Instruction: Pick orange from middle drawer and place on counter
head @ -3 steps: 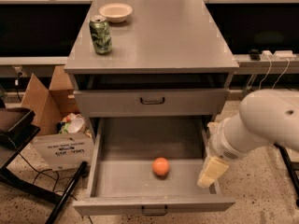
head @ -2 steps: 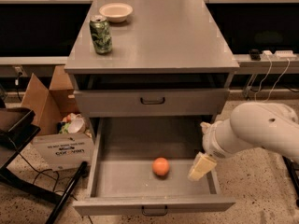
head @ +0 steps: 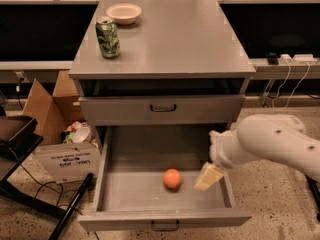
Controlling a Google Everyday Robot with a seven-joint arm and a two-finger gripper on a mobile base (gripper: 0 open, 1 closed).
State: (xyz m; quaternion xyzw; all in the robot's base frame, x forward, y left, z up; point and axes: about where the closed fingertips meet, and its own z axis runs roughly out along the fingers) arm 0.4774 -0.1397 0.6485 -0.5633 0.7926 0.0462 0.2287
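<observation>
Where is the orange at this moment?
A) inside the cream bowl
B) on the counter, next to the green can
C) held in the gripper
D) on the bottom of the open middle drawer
D: the orange lies on the bottom of the pulled-out middle drawer, and the gripper hangs just to its right, not touching it.

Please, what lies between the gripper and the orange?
Only bare grey metal drawer floor, in the camera view; the gripper hovers inside, right of the round orange.
</observation>
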